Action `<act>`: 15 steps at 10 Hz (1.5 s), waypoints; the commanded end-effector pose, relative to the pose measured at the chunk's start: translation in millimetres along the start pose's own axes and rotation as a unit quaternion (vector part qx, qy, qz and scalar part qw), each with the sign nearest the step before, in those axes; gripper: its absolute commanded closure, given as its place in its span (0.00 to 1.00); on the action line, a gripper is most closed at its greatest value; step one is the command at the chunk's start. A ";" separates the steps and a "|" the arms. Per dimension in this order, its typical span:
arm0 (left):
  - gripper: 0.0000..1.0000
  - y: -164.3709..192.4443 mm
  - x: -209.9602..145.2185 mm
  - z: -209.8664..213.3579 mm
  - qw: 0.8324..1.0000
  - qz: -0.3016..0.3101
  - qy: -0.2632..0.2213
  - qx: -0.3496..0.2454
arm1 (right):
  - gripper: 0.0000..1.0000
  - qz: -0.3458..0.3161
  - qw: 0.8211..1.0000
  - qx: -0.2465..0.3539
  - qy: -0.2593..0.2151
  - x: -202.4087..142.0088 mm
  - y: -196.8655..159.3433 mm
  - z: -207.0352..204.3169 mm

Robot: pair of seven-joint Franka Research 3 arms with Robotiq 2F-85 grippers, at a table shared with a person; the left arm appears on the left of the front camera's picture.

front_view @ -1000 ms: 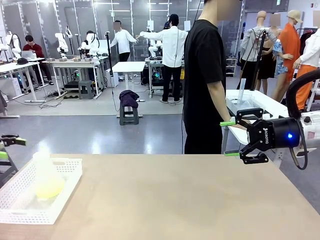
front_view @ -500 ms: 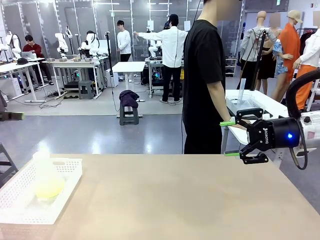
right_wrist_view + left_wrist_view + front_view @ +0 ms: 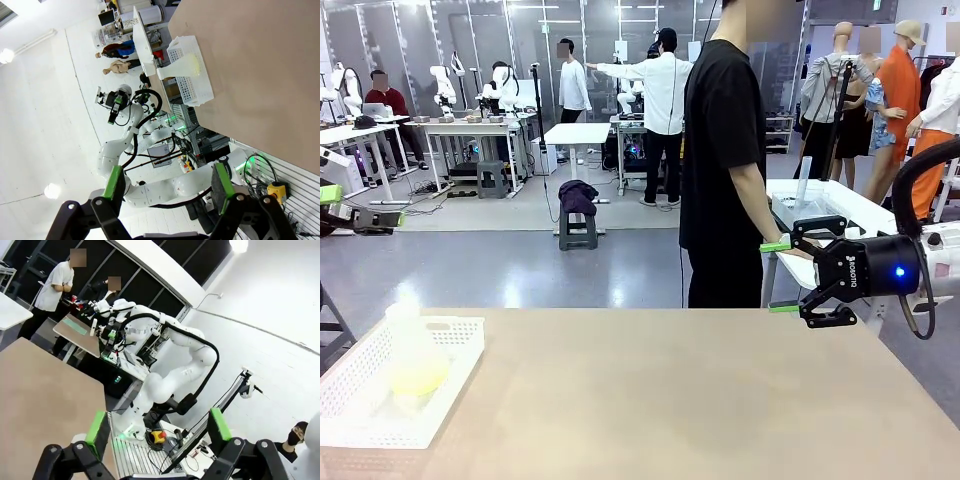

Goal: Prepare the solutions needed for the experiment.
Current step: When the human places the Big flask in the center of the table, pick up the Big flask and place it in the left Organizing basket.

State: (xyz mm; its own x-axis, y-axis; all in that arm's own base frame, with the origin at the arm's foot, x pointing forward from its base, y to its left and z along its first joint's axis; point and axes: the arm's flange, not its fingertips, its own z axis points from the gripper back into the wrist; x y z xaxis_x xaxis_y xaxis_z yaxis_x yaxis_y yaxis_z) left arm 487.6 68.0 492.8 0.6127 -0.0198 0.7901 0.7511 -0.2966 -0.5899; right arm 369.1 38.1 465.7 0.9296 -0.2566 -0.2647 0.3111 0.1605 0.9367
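A translucent plastic flask point(image 3: 413, 350) stands in a white perforated tray point(image 3: 455, 335) at the table's left front. A pale yellow-green solution point(image 3: 418, 379) tints the flask's bottom. In the right wrist view the flask point(image 3: 184, 66) and tray point(image 3: 192, 89) lie far off. My left gripper point(image 3: 360, 208) hangs open in the air well above and left of the tray. Its green pads point(image 3: 97, 427) stand wide apart with nothing between them. My right gripper point(image 3: 778, 277) is open and empty, level above the table's far right edge, fingertips pointing left; its pads point(image 3: 115, 182) are spread.
A person in a black T-shirt point(image 3: 725, 150) stands at the far side, close to my right gripper. The bare tan table point(image 3: 670, 400) stretches right of the tray. A white side table point(image 3: 820, 205) stands behind the right arm.
My left gripper has risen from beside the tray at the picture's left edge to well above it. The right arm, flask and tray have not moved.
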 end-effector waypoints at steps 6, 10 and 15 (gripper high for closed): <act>0.00 -27.7 -13.7 -25.3 0.994 0.105 0.023 -0.008 | 0.13 -0.003 1.000 0.007 -0.001 -1.4 2.0 -0.4; 0.00 -33.9 -39.8 -65.2 0.970 0.240 0.024 0.010 | 0.13 -0.003 1.000 0.007 -0.001 -1.4 2.0 -0.4; 0.00 8.3 -61.9 -110.6 0.948 0.316 -0.018 0.018 | 0.13 -0.003 1.000 0.007 -0.001 -1.4 2.0 -0.4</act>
State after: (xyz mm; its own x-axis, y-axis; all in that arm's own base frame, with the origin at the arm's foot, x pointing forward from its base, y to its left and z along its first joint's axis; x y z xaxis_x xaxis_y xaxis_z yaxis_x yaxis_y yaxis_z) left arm 423.5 -37.1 448.1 0.9350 -0.2070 0.2881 0.2411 -0.2250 -0.9441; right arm 369.1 38.1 465.8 0.9295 -0.2567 -0.2647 0.3110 0.1605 0.9367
